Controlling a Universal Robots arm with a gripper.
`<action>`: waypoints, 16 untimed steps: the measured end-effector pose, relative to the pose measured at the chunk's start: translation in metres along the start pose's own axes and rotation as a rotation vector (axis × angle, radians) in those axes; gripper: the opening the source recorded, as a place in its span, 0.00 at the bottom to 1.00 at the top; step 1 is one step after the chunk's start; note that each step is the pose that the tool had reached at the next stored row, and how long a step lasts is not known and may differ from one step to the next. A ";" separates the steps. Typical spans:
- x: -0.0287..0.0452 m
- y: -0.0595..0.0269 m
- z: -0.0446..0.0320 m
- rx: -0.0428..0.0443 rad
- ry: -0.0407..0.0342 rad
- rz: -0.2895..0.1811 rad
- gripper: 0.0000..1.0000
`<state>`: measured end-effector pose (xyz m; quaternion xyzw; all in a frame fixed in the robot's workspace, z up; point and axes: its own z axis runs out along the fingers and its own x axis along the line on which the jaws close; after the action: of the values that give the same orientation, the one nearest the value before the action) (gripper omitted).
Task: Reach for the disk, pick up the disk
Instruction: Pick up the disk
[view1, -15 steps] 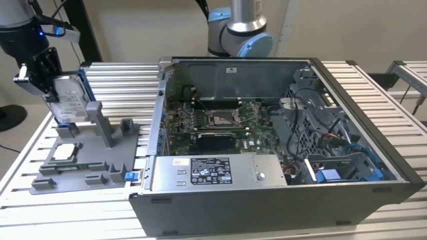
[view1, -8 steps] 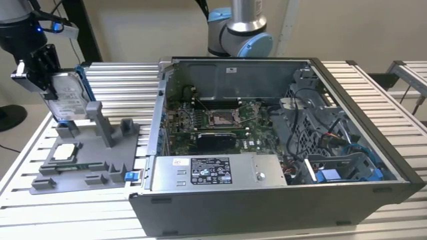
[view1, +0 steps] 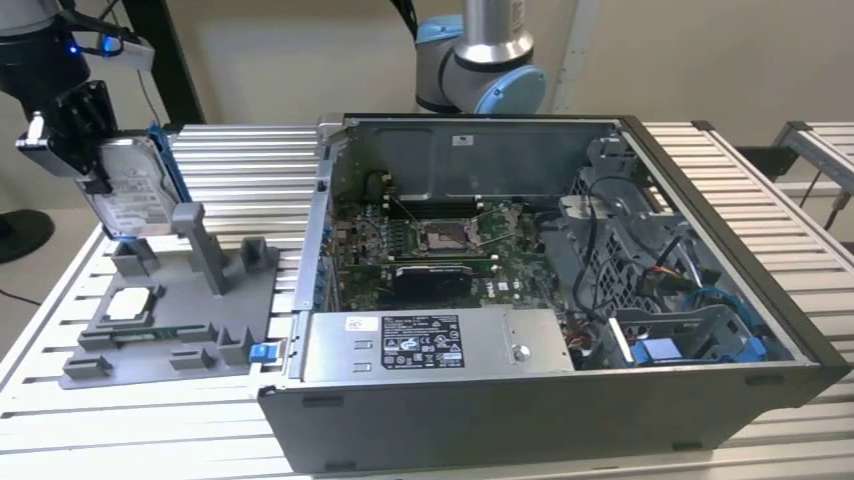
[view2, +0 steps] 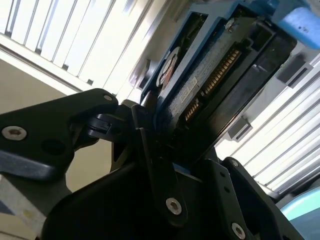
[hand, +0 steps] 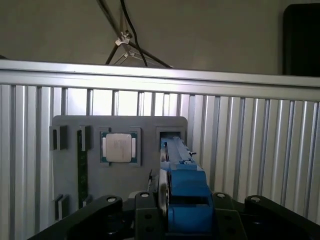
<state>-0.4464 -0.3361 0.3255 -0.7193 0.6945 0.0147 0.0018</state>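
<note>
You have a slatted metal worktop (view1: 227, 165) carrying two things: a grey holder (view1: 187, 335) toward the exterior view's left and, just beside it, an open computer case (view1: 534, 415) across the middle and right.

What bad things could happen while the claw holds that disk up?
The claw grips the disk near one end only, so it might slip and drop onto the grey holder, perhaps hitting the small chip. The disk's lower end is close to the holder's tall post; a sideways swing could knock it.
</note>
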 end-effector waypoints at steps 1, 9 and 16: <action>0.0000 0.0000 -0.0014 -0.0001 0.0001 0.000 0.00; -0.0003 0.0002 -0.0127 0.0000 0.0000 0.000 0.00; -0.0006 0.0004 -0.0234 0.0000 0.0000 0.000 0.00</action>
<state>-0.4465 -0.3360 0.3489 -0.7193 0.6945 0.0147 0.0017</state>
